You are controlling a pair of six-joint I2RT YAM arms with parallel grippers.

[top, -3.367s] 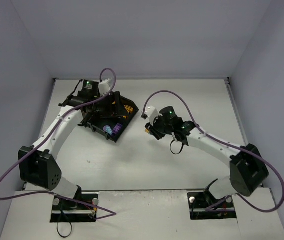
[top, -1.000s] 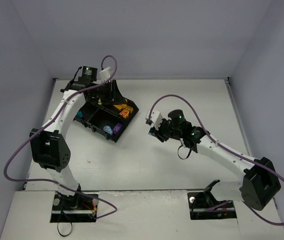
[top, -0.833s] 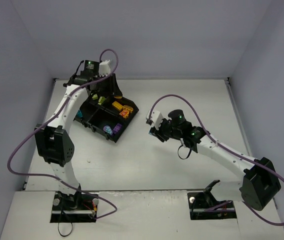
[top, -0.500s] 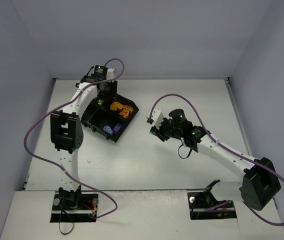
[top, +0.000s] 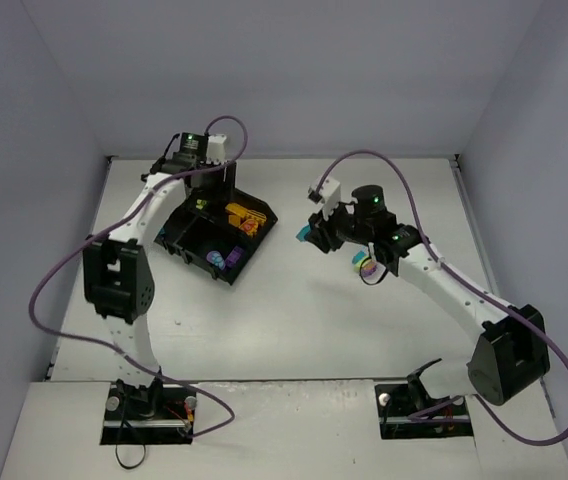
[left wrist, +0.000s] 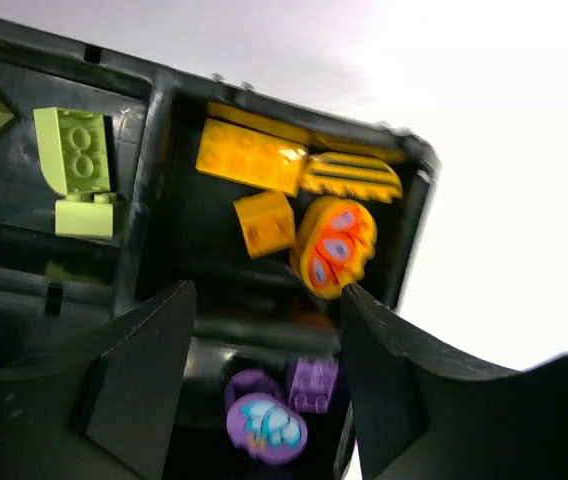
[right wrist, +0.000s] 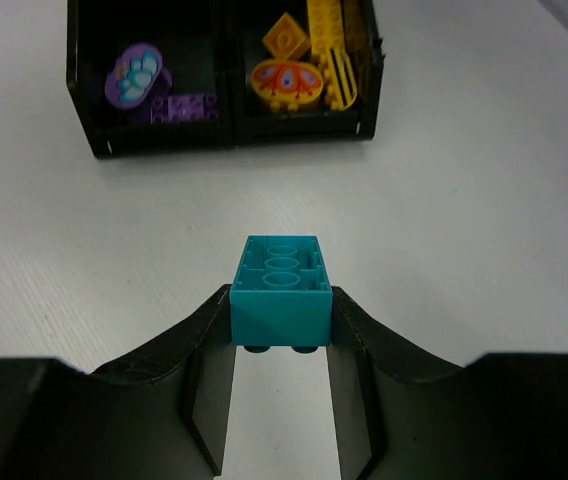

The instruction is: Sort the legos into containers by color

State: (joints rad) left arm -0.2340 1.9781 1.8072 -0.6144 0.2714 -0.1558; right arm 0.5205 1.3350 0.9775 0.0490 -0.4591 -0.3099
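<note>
The black tray (top: 192,254) lies at the back left, its containers holding sorted legos. In the left wrist view I see lime green bricks (left wrist: 74,150), orange-yellow bricks (left wrist: 249,157) with a round orange piece (left wrist: 336,245), and a purple brick (left wrist: 313,383) beside a round purple piece (left wrist: 266,425). My left gripper (top: 214,187) hovers open over the tray's far side, nothing between its fingers (left wrist: 139,350). My right gripper (top: 311,236) hangs above the table right of the tray, shut on a teal-blue brick (right wrist: 281,290) held studs down.
A small cluster of teal, lime and purple pieces lies on the table under the right forearm. From the right wrist, the tray's near wall (right wrist: 224,140) stands straight ahead, purple compartment left, orange right. Grey walls close in the white table on three sides.
My left gripper is opening again and has shifted right over the tray's far side. The right gripper has risen and swung back with the teal-blue brick, uncovering the teal, lime and purple pieces.
</note>
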